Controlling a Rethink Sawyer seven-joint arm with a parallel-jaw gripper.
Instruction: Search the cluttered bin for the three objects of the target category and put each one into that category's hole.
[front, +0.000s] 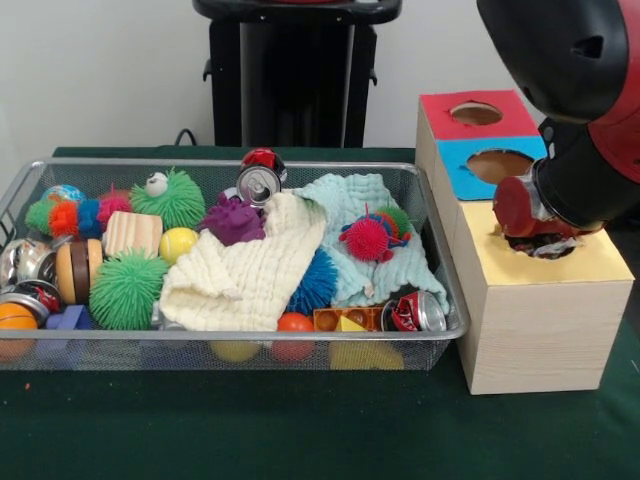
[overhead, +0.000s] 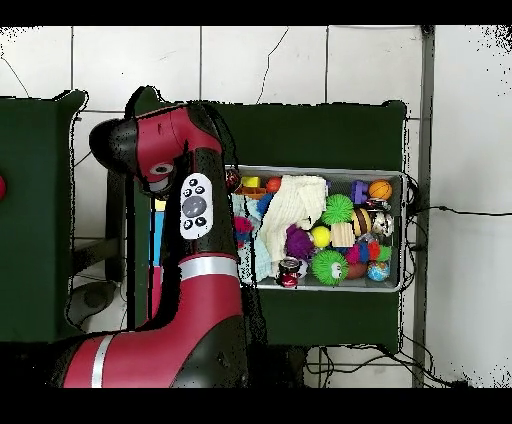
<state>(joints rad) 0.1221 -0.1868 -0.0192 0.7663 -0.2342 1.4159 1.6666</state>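
Right now a crushed red metal can (front: 522, 208) is at the wooden box's yellow-topped hole (front: 540, 245), with the gripper there too; whether its jaws are open or closed can't be determined.

The arm (front: 570, 60) enters the front view from the upper right corner. Its large black and red link slopes downward toward the wooden box (front: 530, 320), which serves as the reference landmark. The wrist section, black with red housing, sits directly above the box's yellow top panel. The gripper (front: 535, 235) is positioned at the hole in that yellow panel, low against the box top. A crushed red can (front: 520, 208) is at the gripper; the finger state cannot be determined. In the overhead view, the red arm (overhead: 180, 250) extends from the base and covers the box almost entirely.
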